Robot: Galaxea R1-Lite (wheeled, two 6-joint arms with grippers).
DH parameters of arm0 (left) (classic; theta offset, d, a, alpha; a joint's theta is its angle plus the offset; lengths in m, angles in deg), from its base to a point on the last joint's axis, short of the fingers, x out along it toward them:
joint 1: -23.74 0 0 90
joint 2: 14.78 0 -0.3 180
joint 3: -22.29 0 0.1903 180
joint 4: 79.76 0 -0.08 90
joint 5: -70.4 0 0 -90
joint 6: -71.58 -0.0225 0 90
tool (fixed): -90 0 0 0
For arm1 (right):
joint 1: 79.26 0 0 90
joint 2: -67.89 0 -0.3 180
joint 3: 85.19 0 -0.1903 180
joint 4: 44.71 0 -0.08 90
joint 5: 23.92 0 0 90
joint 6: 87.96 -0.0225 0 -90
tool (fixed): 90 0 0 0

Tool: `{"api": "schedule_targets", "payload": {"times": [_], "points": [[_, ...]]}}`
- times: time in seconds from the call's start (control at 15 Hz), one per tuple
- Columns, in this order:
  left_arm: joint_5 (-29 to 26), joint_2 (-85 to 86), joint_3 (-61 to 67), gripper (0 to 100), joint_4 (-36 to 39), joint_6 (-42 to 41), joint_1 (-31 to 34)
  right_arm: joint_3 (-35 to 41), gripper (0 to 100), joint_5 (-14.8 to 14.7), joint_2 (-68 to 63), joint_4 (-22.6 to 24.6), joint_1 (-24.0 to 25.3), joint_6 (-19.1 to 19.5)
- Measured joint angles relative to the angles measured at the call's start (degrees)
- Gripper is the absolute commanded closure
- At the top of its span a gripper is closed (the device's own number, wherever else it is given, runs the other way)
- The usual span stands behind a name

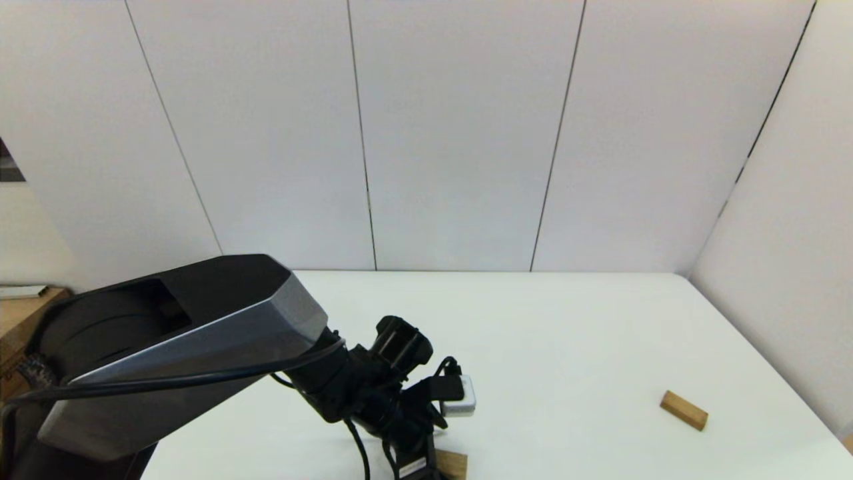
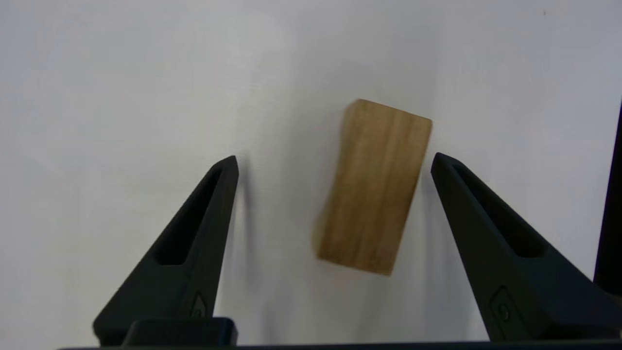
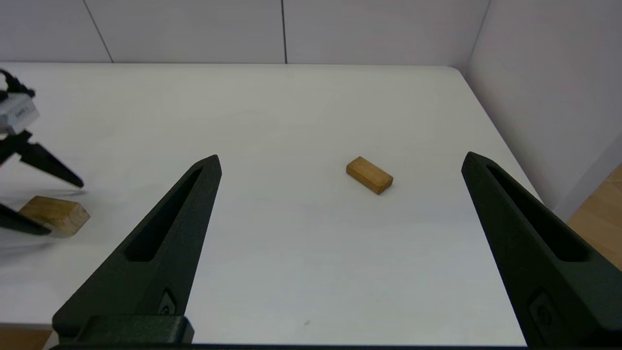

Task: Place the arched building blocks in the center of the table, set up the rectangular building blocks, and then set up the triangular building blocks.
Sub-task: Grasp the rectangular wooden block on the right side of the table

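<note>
The arched building block point(image 2: 374, 187) lies flat on the white table point(image 1: 566, 320), light tan, with a shallow curve along one long side. My left gripper point(image 2: 334, 156) hangs open right over it, one finger on each side, neither touching. In the head view only a corner of this block point(image 1: 453, 465) shows under the left arm point(image 1: 373, 387), near the table's front edge. The rectangular building block point(image 1: 684, 410) lies flat at the right, also seen as a solid bar point(image 3: 369, 175) beyond my open, empty right gripper point(image 3: 341, 156). The triangular building block is out of view.
White wall panels point(image 1: 466, 133) close off the table at the back and the right. The table's right edge point(image 3: 505, 141) runs close to the rectangular block. A wooden shelf point(image 1: 20, 313) stands off the table at far left.
</note>
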Motion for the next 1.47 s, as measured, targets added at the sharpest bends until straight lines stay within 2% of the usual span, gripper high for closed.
{"api": "schedule_targets", "payload": {"times": [0.4, 1.2, 1.47], "points": [[0.2, 4.0, 1.8, 0, -0.5, 0.1, 1.4, 0.0, 0, 0.0, 0.0, 0.0, 0.0, 0.0], [0.3, 1.5, 1.6, 0, 0.0, -0.4, 0.6, 0.0, 0, 0.0, 0.0, 0.0, 0.0, 0.0], [0.6, 0.1, 1.3, 0, 2.7, -0.1, 0.4, 0.0, 0, 0.0, 0.0, 0.0, 0.0, 0.0]]}}
